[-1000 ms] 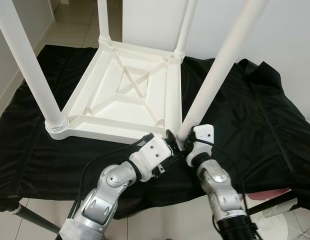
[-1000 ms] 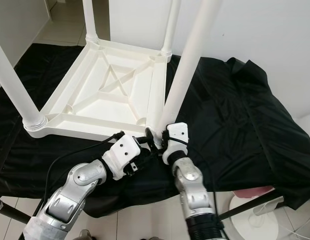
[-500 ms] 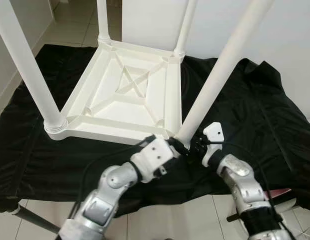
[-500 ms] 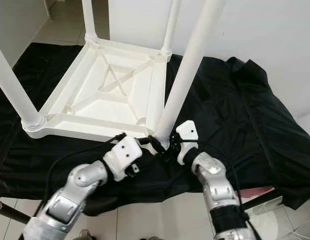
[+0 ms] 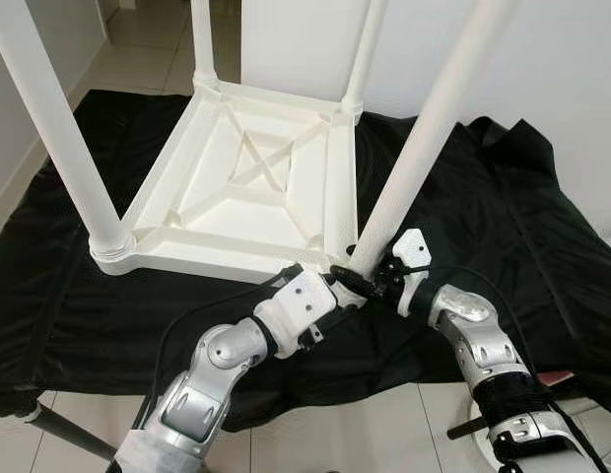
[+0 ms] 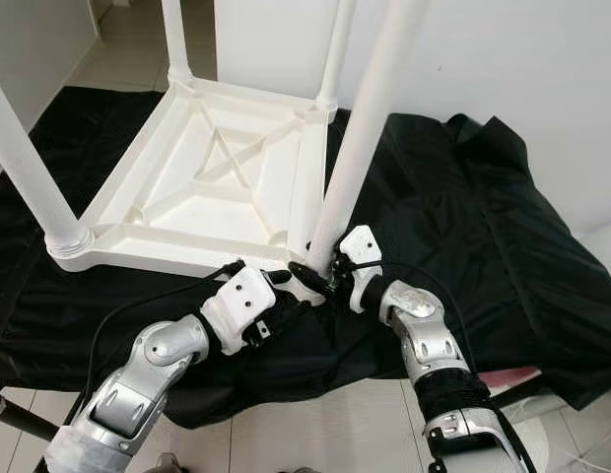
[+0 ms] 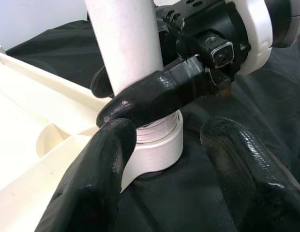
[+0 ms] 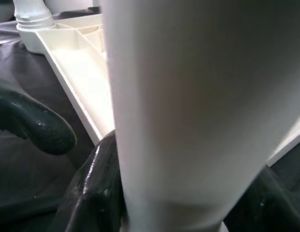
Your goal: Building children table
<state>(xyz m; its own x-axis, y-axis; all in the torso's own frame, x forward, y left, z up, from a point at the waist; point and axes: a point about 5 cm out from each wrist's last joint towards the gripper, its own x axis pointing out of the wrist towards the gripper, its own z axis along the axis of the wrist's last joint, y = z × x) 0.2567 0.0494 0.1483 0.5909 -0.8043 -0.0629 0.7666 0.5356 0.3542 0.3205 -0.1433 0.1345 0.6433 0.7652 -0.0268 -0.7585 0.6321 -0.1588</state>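
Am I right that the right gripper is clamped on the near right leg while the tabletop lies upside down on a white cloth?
Not quite: the cloth is black, as the left eye view shows. The right gripper does clamp the near right leg, and the tabletop lies upside down.

The upturned table top [image 5: 248, 192] is moulded in white plastic with a smooth, faintly satin finish, its ribbed underside showing soft highlights. The leg [image 5: 416, 158] gripped by the right end effector [image 5: 379, 279] is made of the same white plastic, smooth and slightly glossy, and a finely ridged collar [image 7: 157, 140] is seen at its foot. The fingers [image 7: 159, 94] of that end effector are covered in black rubbery material with a wet-looking gloss, as are those of the left end effector [image 7: 164, 193]. The arm shells are finished in brushed silver metal and white plastic. Beneath both end effectors, a black cloth [image 5: 503, 227] with a slight sheen and many wrinkles is spread.
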